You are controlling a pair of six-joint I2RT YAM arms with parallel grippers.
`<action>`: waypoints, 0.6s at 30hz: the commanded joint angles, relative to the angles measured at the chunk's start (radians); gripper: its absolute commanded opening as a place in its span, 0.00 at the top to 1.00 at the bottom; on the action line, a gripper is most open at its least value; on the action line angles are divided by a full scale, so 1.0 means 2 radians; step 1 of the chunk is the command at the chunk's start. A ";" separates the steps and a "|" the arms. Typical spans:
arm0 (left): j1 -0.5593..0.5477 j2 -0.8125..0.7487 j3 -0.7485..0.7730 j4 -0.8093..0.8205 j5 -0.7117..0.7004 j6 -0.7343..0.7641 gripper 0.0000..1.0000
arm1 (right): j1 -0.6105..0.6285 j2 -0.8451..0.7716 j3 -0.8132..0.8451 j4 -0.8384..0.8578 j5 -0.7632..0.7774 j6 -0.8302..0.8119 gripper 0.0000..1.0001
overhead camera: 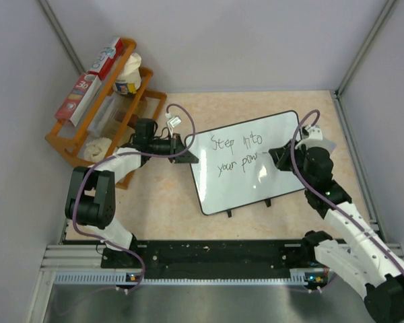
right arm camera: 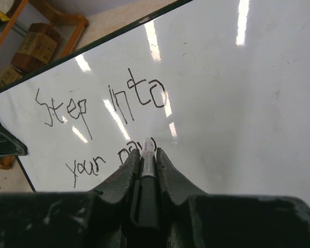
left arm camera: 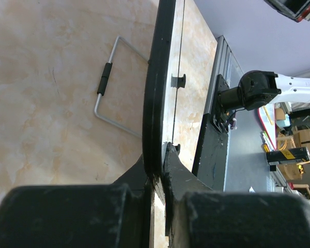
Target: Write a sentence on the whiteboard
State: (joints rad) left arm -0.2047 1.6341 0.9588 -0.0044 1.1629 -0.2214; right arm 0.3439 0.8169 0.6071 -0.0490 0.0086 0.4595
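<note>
The right gripper [overhead camera: 277, 156] is nearly closed, its two fingers pinched on a dark marker [right arm camera: 147, 178] that lies lengthwise between them and points at the board. Under everything is the beige table [overhead camera: 161, 202], and on it, right of centre in the top view, the whiteboard [overhead camera: 246, 192] lies as a tilted rectangle, its long axis rising from lower left to upper right. The left gripper [overhead camera: 187, 151] is closed on the board's black rim at its left end; the left wrist view shows the jaws biting that edge from both faces, which looks like bracing. The sentence [overhead camera: 237, 153] runs along the board's long axis in two lines, reading "Step into" above and "your pow" below, so the last word seems unfinished. The marker's pale tip sits at the end of "pow", touching the surface or very near it; I cannot tell which. The blank white needed for the missing letters lies just right of the tip, toward the board's right end, on the right arm's own side, so that arm is much nearer.
</note>
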 commanded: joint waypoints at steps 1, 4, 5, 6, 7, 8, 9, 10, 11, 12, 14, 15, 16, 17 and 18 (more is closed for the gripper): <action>-0.023 0.018 -0.018 -0.018 -0.084 0.119 1.00 | -0.006 -0.043 0.009 0.010 -0.003 0.010 1.00; -0.023 0.017 -0.018 -0.019 -0.084 0.119 1.00 | -0.007 -0.056 0.008 0.001 -0.002 0.007 1.00; -0.023 0.017 -0.018 -0.019 -0.084 0.119 1.00 | -0.008 -0.056 0.009 -0.002 -0.002 0.005 1.00; -0.023 0.017 -0.018 -0.019 -0.084 0.119 1.00 | -0.009 -0.055 0.008 -0.004 -0.003 0.003 1.00; -0.023 0.017 -0.018 -0.019 -0.084 0.118 1.00 | -0.012 -0.054 0.006 -0.005 -0.002 0.002 1.00; -0.023 0.017 -0.018 -0.018 -0.084 0.120 1.00 | -0.014 -0.053 0.004 -0.005 -0.002 0.000 1.00; -0.023 0.016 -0.018 -0.018 -0.084 0.119 1.00 | -0.015 -0.049 0.002 -0.005 -0.002 0.000 1.00; -0.023 0.016 -0.018 -0.018 -0.084 0.119 1.00 | -0.016 -0.047 -0.001 -0.005 -0.002 0.000 1.00; -0.023 0.016 -0.018 -0.019 -0.084 0.119 1.00 | -0.019 -0.045 -0.001 -0.004 -0.002 0.000 1.00; -0.023 0.016 -0.018 -0.019 -0.084 0.119 1.00 | -0.019 -0.043 -0.002 -0.004 -0.002 0.000 1.00; -0.023 0.016 -0.018 -0.019 -0.084 0.119 1.00 | -0.020 -0.038 -0.005 0.001 -0.002 -0.001 1.00; -0.023 0.016 -0.018 -0.019 -0.084 0.118 1.00 | -0.020 -0.036 -0.006 0.001 -0.002 0.000 1.00; -0.023 0.017 -0.018 -0.019 -0.084 0.119 1.00 | -0.020 -0.033 -0.006 0.003 -0.010 0.000 1.00; -0.023 0.016 -0.018 -0.019 -0.084 0.119 1.00 | -0.020 -0.032 -0.006 0.004 -0.017 0.000 1.00; -0.023 0.016 -0.018 -0.019 -0.084 0.119 1.00 | -0.020 -0.031 -0.006 0.006 -0.019 -0.001 1.00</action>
State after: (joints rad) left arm -0.2050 1.6341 0.9592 -0.0044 1.1629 -0.2211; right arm 0.3153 0.7460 0.5964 -0.0734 0.0017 0.4648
